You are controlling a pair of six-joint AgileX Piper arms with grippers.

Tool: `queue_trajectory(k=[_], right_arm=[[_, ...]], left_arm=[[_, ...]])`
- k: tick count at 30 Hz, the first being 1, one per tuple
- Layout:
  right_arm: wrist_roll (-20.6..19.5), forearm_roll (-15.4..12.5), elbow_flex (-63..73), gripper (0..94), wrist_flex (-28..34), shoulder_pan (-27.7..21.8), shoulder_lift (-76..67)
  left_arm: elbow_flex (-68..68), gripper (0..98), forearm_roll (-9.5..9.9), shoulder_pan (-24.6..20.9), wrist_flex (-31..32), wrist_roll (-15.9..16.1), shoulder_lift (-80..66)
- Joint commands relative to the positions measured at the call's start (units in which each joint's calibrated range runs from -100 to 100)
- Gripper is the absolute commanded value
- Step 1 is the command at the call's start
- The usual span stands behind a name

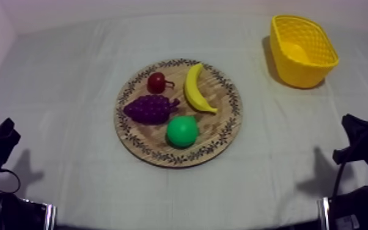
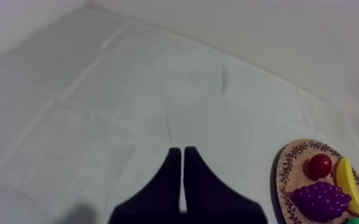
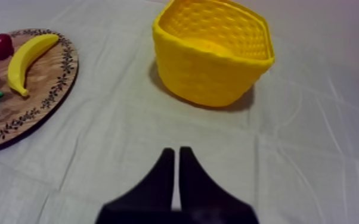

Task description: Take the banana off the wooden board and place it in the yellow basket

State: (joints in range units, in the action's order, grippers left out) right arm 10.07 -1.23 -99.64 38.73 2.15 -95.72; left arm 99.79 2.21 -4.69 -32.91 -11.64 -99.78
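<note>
Banana [image 1: 192,90] lies on the wooden board [image 1: 226,122] beside small red fruit [image 1: 156,81] and grapes [image 1: 150,109]; both arms' jaws sit together, empty. Careless reach could nudge those neighbours.

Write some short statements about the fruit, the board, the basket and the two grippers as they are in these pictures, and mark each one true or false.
1. The banana lies on the wooden board. True.
2. The yellow basket stands on the cloth at the right arm's side, apart from the board. True.
3. The board carries only two fruits. False: four lie on it, the banana, a pear, a bunch of grapes and a small red fruit.
4. Both grippers are open. False: the left gripper and the right gripper are each shut on nothing, the fingers lying together as a narrow wedge over the cloth.
</note>
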Motion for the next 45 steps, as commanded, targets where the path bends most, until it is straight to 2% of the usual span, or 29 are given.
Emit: queue_trajectory(k=[1,35,45], right_arm=[[0.0,0.0,0.0,0.5,0.0,0.0,0.0],[0.3,-0.3,0.0,0.6,0.0,-0.3,0.3],[2.0,-1.1,8.0,0.6,-1.5,0.6,11.3]], left_arm=[[0.0,0.1,-0.03,0.0,0.0,0.0,0.0],[0.0,0.1,-0.03,0.0,0.0,0.0,0.0],[0.0,0.1,-0.03,0.0,0.0,0.0,0.0]])
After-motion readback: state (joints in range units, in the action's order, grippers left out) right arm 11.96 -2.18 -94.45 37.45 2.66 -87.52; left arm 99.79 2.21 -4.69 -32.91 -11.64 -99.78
